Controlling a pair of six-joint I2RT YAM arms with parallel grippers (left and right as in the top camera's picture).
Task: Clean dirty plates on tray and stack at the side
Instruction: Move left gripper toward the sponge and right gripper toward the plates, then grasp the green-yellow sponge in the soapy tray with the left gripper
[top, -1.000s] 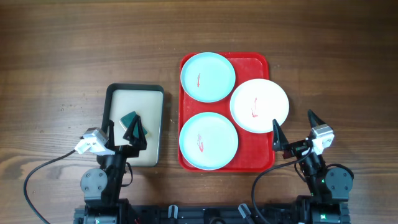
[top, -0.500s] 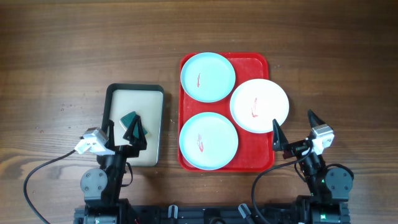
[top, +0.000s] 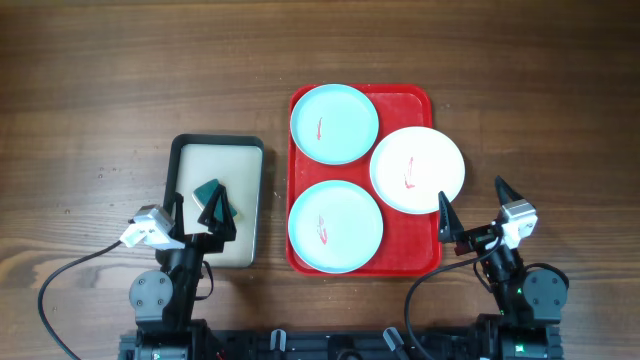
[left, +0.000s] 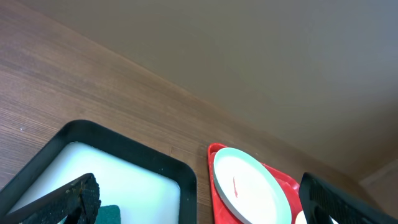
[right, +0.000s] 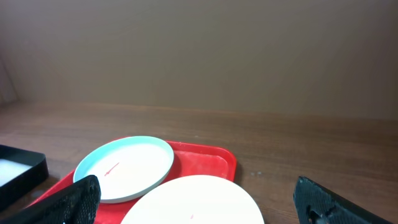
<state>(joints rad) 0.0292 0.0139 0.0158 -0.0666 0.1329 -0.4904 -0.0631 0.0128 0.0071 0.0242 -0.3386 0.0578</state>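
Overhead: white plate (top: 417, 170) beside right jaws

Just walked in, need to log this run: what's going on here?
Nothing is held yet. Two pale blue plates and a white plate lie on the red tray, each with a red smear. The left gripper is open above the small tray near the sponge; the right gripper is open beside the red tray's right edge.

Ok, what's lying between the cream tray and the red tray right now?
Nothing. Only a bare strip of table separates the cream tray from the red tray, as the overhead view shows.
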